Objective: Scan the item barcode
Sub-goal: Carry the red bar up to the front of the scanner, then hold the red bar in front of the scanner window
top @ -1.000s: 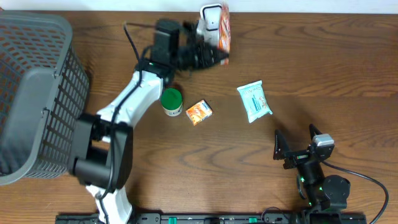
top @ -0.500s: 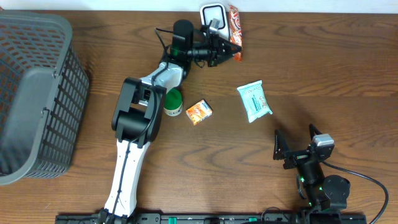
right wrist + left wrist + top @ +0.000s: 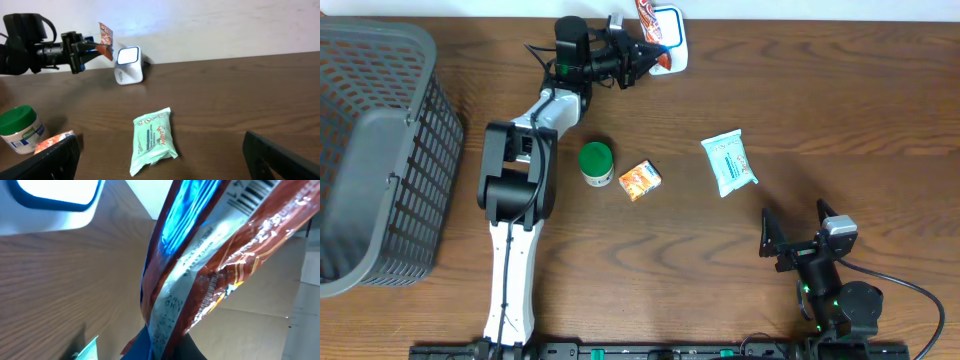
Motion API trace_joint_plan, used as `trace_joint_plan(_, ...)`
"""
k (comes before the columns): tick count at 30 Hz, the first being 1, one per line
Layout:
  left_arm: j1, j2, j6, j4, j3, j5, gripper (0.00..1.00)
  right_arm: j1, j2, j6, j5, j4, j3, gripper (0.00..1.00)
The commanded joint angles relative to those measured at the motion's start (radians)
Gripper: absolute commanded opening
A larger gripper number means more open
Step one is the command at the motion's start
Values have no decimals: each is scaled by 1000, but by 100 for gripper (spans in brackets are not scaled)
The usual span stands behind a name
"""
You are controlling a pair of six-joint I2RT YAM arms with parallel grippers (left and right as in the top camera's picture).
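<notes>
Left gripper [image 3: 638,56] is seen at the far edge of the table [image 3: 840,110], fingers clenched on the lower end of a red snack packet [image 3: 105,34]. The packet is held raised off the table, just left of the scanner [image 3: 129,66] and slightly above it, as shown from the right wrist; whether they touch cannot be told. The scanner, a white box with a blue-rimmed face, is stood at the far edge by the wall. In the left wrist view a barcode [image 3: 255,195] is seen on the packet near its upper end, with blue light reflected along the crinkled film.

Right gripper [image 3: 770,240] is parked at the near right, fingers spread wide, nothing grasped.

A mint wipes pack [image 3: 728,163] is laid flat right of centre, well apart from the scanner. A small orange box [image 3: 640,180] is placed at centre, with a green-lidded jar [image 3: 596,163] just beside it to the left, upright. A grey basket [image 3: 370,150] is seen at the left edge.
</notes>
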Motion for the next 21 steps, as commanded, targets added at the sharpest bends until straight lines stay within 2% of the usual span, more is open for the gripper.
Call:
trace_joint_plan(1,-19,10,-6,6,20,-1,8,3,-3,10,-7,-4,-1,99)
trace_joint_plan(21,-55,110,-32,63,23,-27,7,3,-3,10,-7,-4,-1,99)
